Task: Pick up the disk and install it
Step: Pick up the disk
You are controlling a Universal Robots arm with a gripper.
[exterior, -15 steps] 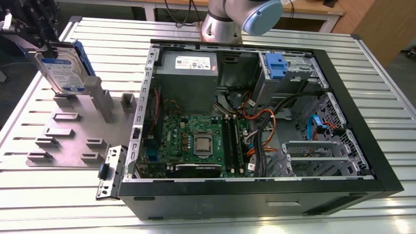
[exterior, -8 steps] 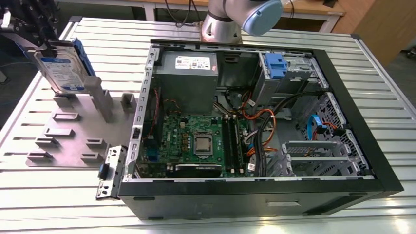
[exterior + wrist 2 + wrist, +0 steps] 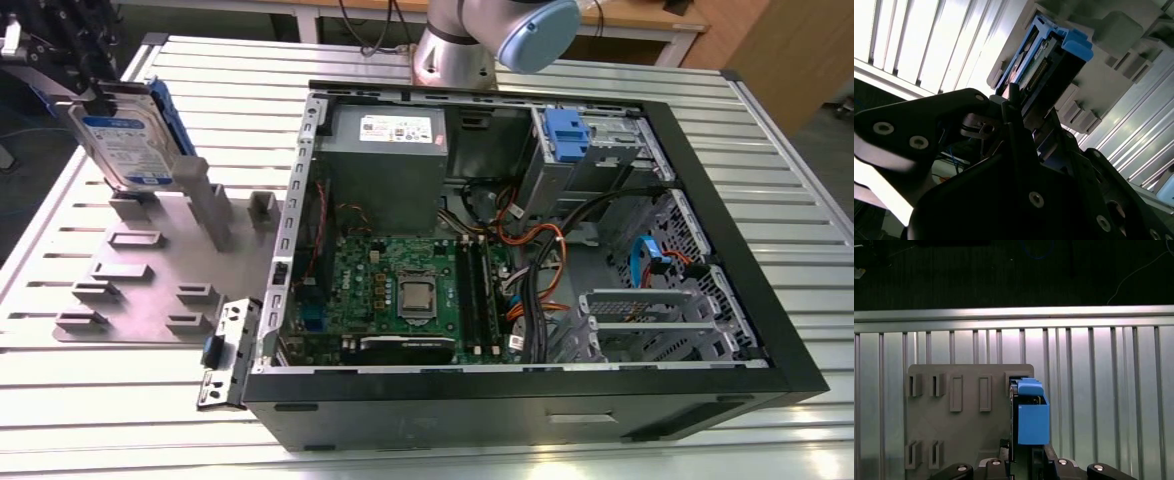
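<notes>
Jaws of gripper closed on upper end of disk, disk held near-upright, slightly tilted, over grey slotted rack, lower end by rack's tall posts, contact unclear, open computer case just beside rack

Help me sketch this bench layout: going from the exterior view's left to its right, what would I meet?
Silver rectangular disk in its blue plastic frame, grey metal power supply box, blue-handled drive caddy, brown wooden panel.
</notes>
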